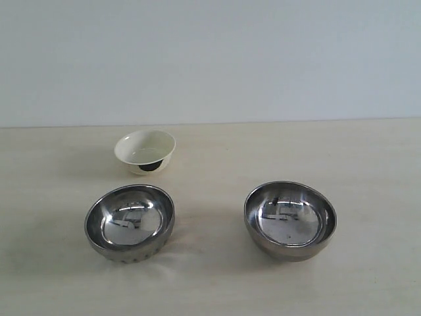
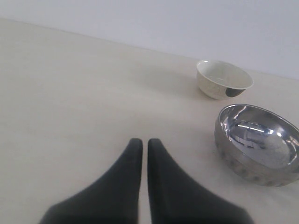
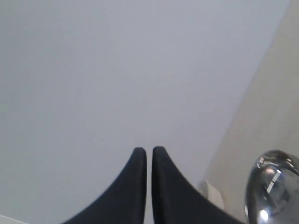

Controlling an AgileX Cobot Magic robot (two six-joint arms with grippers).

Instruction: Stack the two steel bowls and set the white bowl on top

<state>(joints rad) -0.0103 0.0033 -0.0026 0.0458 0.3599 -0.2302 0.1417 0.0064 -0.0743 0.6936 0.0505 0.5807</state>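
Jaws, left and right, are pressed together; unless you spread them, they'll shove the slick steel bowls [image 1: 129, 222] [image 1: 290, 220] aside.

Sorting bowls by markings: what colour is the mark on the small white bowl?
Black; the cream-white glossy bowl shows it clearest in the exterior view.

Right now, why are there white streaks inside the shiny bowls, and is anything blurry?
Exterior view: the left round shiny steel bowl and the right round shiny steel bowl mirror bright light as white streaks. Left wrist view: the black fingers look blurry.
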